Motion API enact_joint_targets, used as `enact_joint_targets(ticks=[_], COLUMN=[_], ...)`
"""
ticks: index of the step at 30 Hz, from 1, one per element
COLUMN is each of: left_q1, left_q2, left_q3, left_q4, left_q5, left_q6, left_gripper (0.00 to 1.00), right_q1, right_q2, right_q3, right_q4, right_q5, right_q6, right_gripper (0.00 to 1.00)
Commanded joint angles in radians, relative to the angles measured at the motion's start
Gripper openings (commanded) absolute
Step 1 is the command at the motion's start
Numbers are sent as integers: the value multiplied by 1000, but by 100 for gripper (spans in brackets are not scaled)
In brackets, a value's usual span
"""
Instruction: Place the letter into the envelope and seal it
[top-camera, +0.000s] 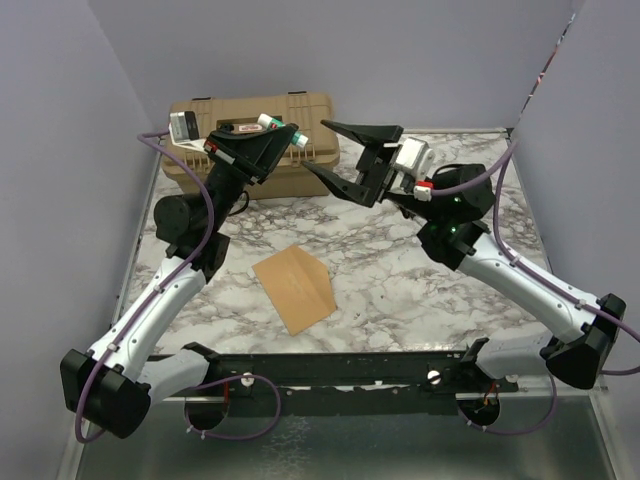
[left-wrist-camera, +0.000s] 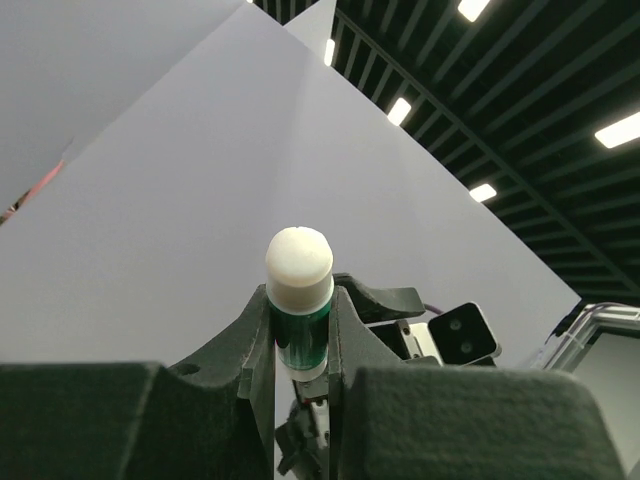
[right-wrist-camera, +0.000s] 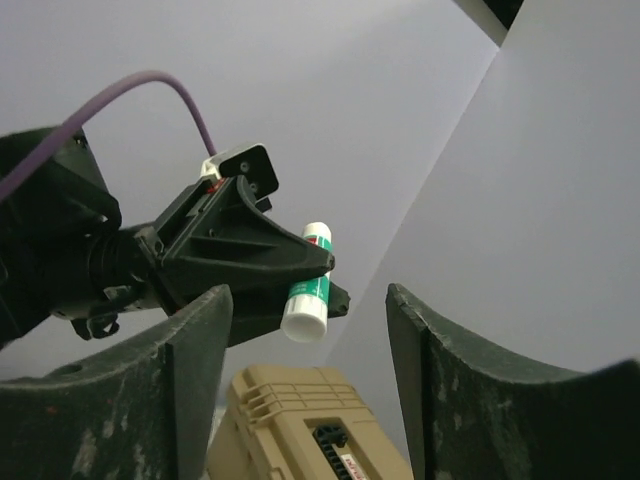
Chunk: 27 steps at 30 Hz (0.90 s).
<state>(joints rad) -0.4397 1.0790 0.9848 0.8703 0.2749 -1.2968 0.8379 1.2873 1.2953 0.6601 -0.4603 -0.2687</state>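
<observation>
The orange-brown envelope (top-camera: 295, 287) lies flat on the marble table, in the middle near the front. The letter is not in view. My left gripper (top-camera: 272, 140) is raised at the back left, shut on a green-and-white glue stick (top-camera: 284, 130). In the left wrist view the stick (left-wrist-camera: 298, 300) stands upright between the fingers, white end up. My right gripper (top-camera: 314, 146) is open and empty. It is held high, facing the left gripper, about a hand's width to its right. In the right wrist view the glue stick (right-wrist-camera: 308, 283) shows between my open fingers (right-wrist-camera: 190, 380), further off.
A tan hard case (top-camera: 320, 150) stands at the back of the table behind both grippers; it also shows in the right wrist view (right-wrist-camera: 300, 430). Grey walls close the left, back and right sides. A black rail (top-camera: 340, 365) runs along the near edge.
</observation>
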Motion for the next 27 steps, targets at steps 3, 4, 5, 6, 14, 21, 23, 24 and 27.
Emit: enact_joint_targets(ticks=[3, 4, 5, 6, 14, 21, 23, 24, 27], left_q1=[2, 2, 2, 2, 2, 2, 2, 1, 2], left_q2=[0, -4, -8, -8, 4, -4, -2, -2, -2], left_q3=[47, 43, 42, 44, 66, 78, 80, 78, 74], left_q4=[-55, -56, -57, -58, -72, -79, -80, -80, -80], left_q5=[14, 6, 4, 6, 34, 31, 34, 34, 37], left_q6=[-92, -89, -83, -78, -90, -79, -77, -78, -76], left_gripper=[0, 0, 0, 0, 0, 0, 0, 0, 0], right_q1=[3, 4, 4, 3, 4, 4, 4, 4, 3], right_q2=[72, 77, 81, 83, 135, 149, 149, 151, 148], right_q3=[109, 112, 113, 115, 165, 173, 178, 179, 181], right_q4=[-118, -121, -117, -116, -125, -149, -153, -151, -145], right_q5=[-62, -65, -67, -67, -17, -23, -23, -18, -15], right_q6=[-184, -194, -196, -198, -181, -205, -207, -208, -205], right_gripper=[58, 58, 58, 58, 39, 41, 39, 37, 24])
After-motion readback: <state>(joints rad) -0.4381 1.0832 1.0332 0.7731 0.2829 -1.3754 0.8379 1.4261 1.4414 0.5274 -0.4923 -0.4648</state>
